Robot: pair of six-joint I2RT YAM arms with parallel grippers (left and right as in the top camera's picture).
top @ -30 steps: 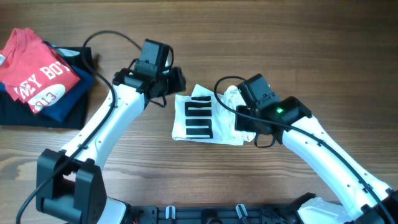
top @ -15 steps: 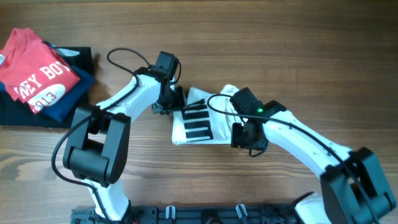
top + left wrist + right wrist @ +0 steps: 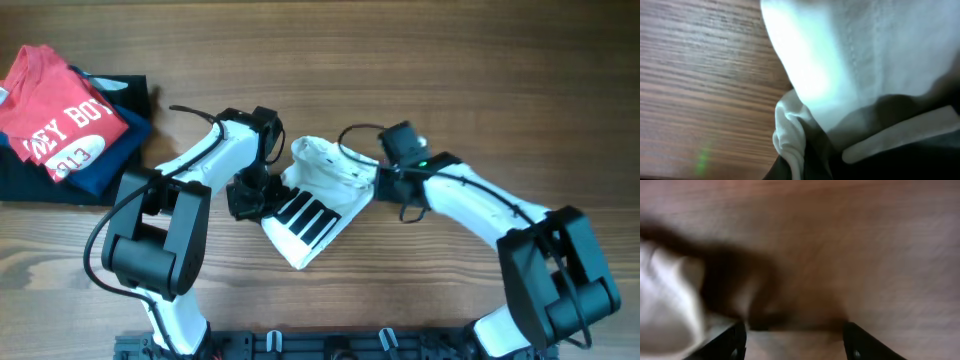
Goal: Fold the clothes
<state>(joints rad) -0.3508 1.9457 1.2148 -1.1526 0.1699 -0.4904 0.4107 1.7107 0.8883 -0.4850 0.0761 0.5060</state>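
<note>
One wooden table carries everything I can see from overhead. At its far left sits a pile I leave alone: a red shirt with white lettering on top of folded navy and black garments, well apart from both arms.

My piece is the white T-shirt, lying as a partly folded bundle at the middle of the table. Its long axis runs on a diagonal, from a rumpled white end at the far right down to a corner at the near left. The black stripes face up on the nearer half.

My left gripper is against the bundle's left edge, level with the stripes. Its wrist view is filled with white cloth and a bunched fold over wood. I cannot tell from that whether the jaws are closed on fabric or only pressed beside it.

My right gripper is just beside the far right edge. In its wrist view the two fingertips stand apart with bare wood between them, holding nothing, and the cloth lies off to their left.

So the shirt lies between the two grippers, right of the left one and left of the right one. I judge the left arm better placed for the next fold across that diagonal.
</note>
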